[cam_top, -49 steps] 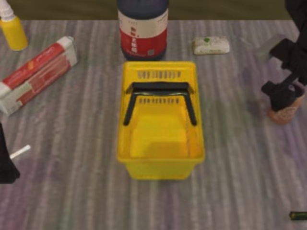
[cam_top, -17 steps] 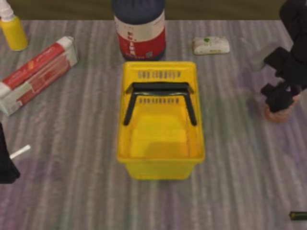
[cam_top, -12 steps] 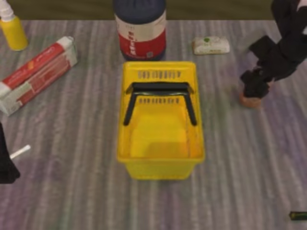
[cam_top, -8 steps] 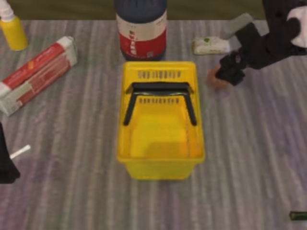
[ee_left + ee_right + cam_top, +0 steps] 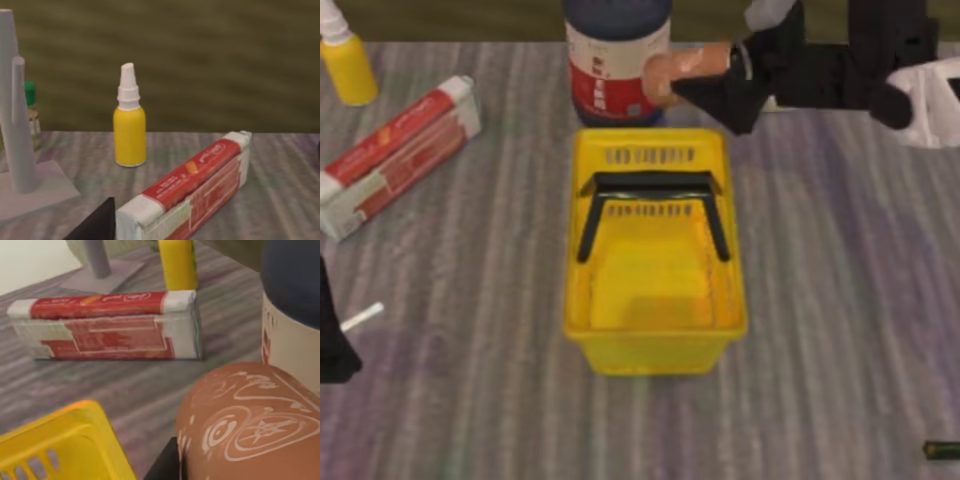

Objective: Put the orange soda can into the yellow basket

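I'm mid-carry. My right gripper (image 5: 720,85) holds the orange soda can (image 5: 682,70) clamped between its fingers, tipped on its side in the air, at the far end of the table. The can sits over the far rim of the yellow basket (image 5: 740,300), overlapping the big dark bottle (image 5: 618,60) with the red-and-white label in the top view; touching or just in front, I can't tell. In the right wrist view the can (image 5: 250,425) fills the near corner, pale logo showing, with the basket rim (image 5: 60,440) to its left and the red-and-white carton (image 5: 107,325) beyond.

The basket is empty, with its black handles (image 5: 653,205) folded across the far half. Step in hand: transport, not yet release. Next, I judge, bring the can nearer over the open near half of the basket, clear of handles and bottle, then lower and let go.

My left arm (image 5: 332,330) is parked at the near left edge; its fingers can't be seen, cannot tell. The left wrist view shows the yellow spray bottle (image 5: 129,130) and the carton.
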`<control>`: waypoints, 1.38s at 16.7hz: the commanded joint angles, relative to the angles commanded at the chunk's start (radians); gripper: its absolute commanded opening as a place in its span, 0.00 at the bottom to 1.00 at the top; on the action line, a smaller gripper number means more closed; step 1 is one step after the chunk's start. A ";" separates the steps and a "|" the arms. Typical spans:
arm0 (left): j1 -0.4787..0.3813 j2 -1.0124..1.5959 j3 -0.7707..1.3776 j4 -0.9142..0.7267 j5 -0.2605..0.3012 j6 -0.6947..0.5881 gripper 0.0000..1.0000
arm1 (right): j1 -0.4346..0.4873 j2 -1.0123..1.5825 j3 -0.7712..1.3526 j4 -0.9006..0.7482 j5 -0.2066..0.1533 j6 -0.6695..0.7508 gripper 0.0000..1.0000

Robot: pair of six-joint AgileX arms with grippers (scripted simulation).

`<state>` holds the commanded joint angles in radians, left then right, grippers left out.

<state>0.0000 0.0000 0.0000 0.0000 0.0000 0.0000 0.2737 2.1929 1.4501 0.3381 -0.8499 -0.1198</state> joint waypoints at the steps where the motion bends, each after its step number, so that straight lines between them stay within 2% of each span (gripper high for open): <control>1: 0.000 0.000 0.000 0.000 0.000 0.000 1.00 | 0.008 -0.010 -0.018 0.086 -0.051 0.030 0.00; 3: 0.000 0.000 0.000 0.000 0.000 0.000 1.00 | 0.023 -0.032 -0.049 0.236 -0.140 0.082 0.00; 5: 0.000 0.000 0.000 0.000 0.000 0.000 1.00 | 0.035 -0.055 -0.072 0.347 -0.211 0.120 0.00; 8: 0.000 0.000 0.000 0.000 0.000 0.000 1.00 | 0.045 -0.079 -0.089 0.435 -0.270 0.150 0.00; 15: 0.000 0.000 0.000 0.000 0.000 0.000 1.00 | 0.043 -0.061 -0.090 0.458 -0.277 0.153 0.00; 23: 0.000 0.000 0.000 0.000 0.000 0.000 1.00 | 0.050 0.152 -0.161 0.742 -0.272 0.148 0.00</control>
<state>0.0000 0.0000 0.0000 0.0000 0.0000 0.0000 0.3241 2.3449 1.2890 1.0799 -1.1223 0.0283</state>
